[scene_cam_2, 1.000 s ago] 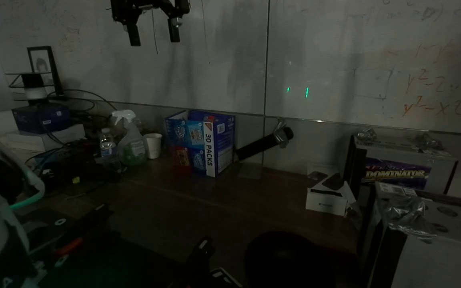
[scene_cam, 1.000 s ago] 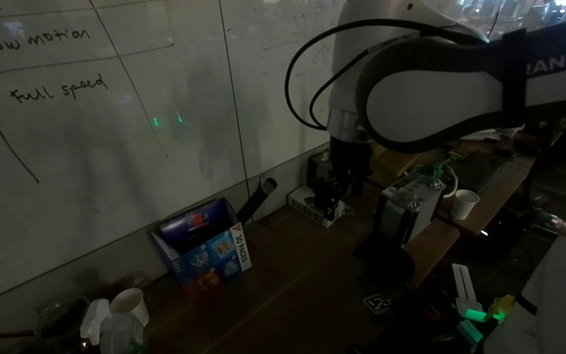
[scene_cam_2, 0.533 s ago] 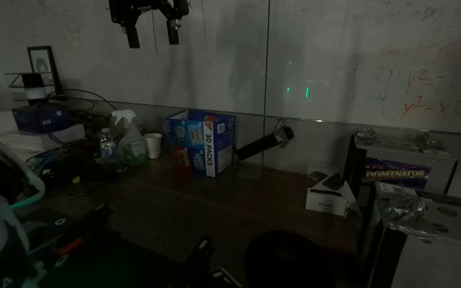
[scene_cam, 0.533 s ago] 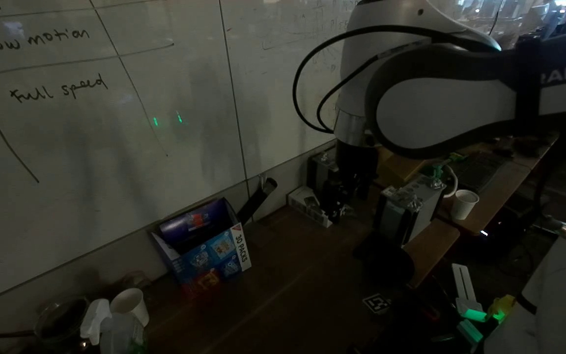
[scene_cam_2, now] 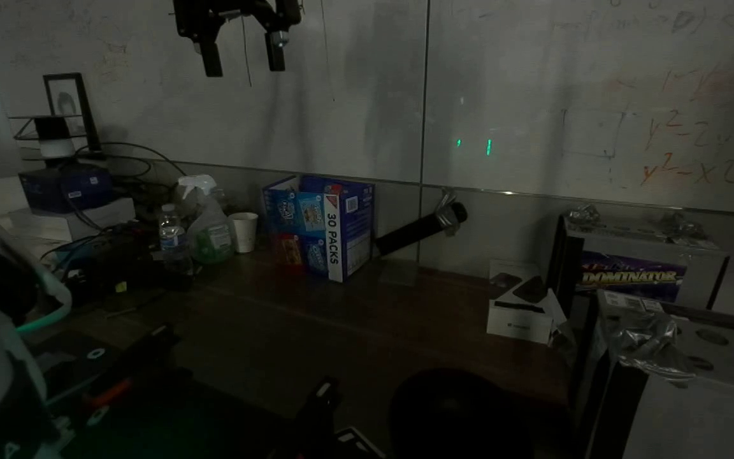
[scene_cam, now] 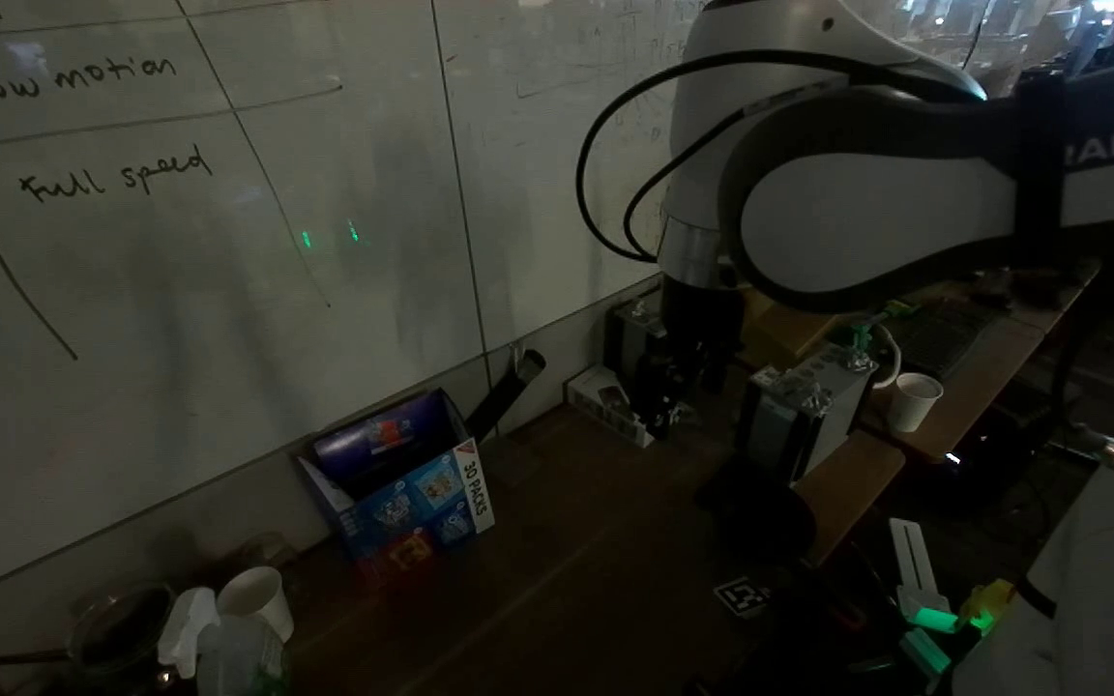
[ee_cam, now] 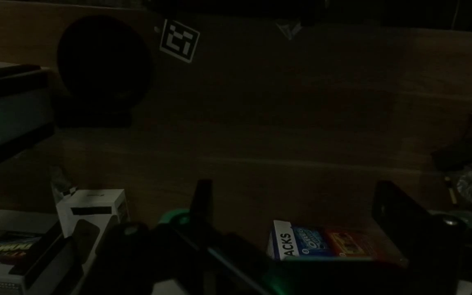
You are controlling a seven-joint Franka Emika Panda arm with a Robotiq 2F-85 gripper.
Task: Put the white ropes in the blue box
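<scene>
In an exterior view, the gripper [scene_cam_2: 244,65] hangs in the air with its two fingers [scene_cam_2: 212,58] spread wide. Lower, at about five o'clock from it and well apart, the blue box [scene_cam_2: 316,220] stands on the table [scene_cam_2: 341,331]. In an exterior view, where a cup [scene_cam: 267,604] stands at its eight o'clock, the blue box is at about nine o'clock from the gripper; its inside is too dark to tell. In the wrist view, the blue box shows between five and six o'clock from the fingertips [ee_cam: 202,196], partly hidden.
</scene>
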